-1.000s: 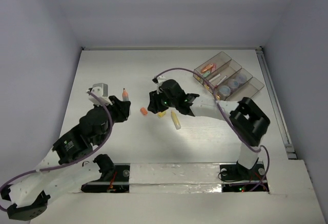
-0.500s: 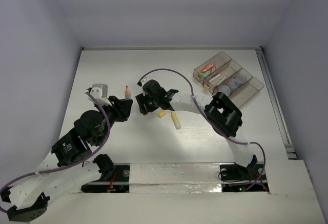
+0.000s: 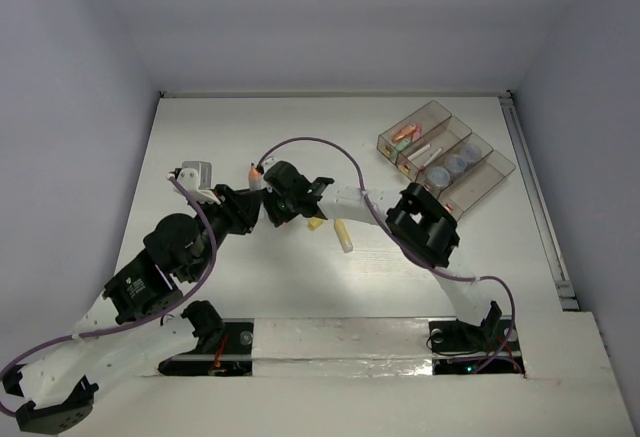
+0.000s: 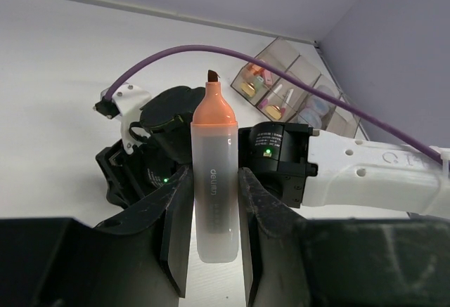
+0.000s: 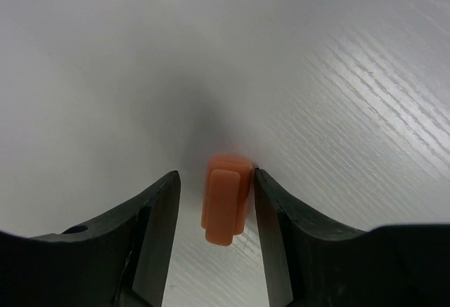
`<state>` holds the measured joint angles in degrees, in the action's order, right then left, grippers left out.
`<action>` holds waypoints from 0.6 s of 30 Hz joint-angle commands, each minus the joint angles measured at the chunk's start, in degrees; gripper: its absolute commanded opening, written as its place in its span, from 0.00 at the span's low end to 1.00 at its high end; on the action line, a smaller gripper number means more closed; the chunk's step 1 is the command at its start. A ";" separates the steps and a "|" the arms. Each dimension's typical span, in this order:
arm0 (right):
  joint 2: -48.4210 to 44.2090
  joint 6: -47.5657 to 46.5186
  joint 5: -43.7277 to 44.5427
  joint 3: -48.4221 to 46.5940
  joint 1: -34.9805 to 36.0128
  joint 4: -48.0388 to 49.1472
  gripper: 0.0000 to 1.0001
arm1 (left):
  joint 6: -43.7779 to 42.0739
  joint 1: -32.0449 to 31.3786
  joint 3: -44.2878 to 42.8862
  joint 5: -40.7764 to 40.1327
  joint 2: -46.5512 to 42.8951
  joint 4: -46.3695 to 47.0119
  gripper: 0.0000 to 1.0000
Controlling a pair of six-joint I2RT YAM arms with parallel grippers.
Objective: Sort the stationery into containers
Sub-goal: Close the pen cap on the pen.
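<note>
Swung right gripper (image 5: 216, 175) left in 1 second; straddles stubby orange cap (image 5: 225, 198), part-open, empty. Near cap, clamped in left gripper (image 4: 213, 173): uncapped orange marker (image 4: 211, 212).

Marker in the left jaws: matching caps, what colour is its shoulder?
The marker has an orange shoulder; left wrist view.

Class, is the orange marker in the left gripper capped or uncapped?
Uncapped: the orange marker shows its bare dark tip in the left wrist view.

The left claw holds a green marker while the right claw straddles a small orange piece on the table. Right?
Not green: the left wrist view shows the marker in the left claw is orange. The right claw does straddle the small orange piece on the table.
</note>
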<state>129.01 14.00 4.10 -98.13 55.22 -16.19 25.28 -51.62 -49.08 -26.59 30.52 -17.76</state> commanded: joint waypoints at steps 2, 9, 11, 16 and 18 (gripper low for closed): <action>2.12 -2.04 3.98 -1.80 0.33 -3.50 0.51 | -1.02 0.90 0.30 1.10 0.15 3.70 0.00; 2.73 -4.50 8.29 -1.80 1.38 -4.47 0.40 | -0.93 0.90 -0.49 1.01 0.06 4.05 0.00; 2.91 -4.60 9.96 -1.81 1.91 -4.38 0.26 | -0.67 0.90 -0.32 1.19 -0.02 4.57 0.00; -2.07 -1.35 7.17 2.14 1.39 2.62 0.20 | -0.32 0.90 1.17 4.52 -1.08 7.73 0.00; -5.24 0.50 4.79 5.74 -0.19 5.89 0.19 | -0.05 0.90 1.27 5.14 -1.08 8.09 0.00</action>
<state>128.42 12.03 11.60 -96.25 56.27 -14.48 25.32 -50.89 -48.45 -23.73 30.11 -14.11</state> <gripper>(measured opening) 0.332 0.231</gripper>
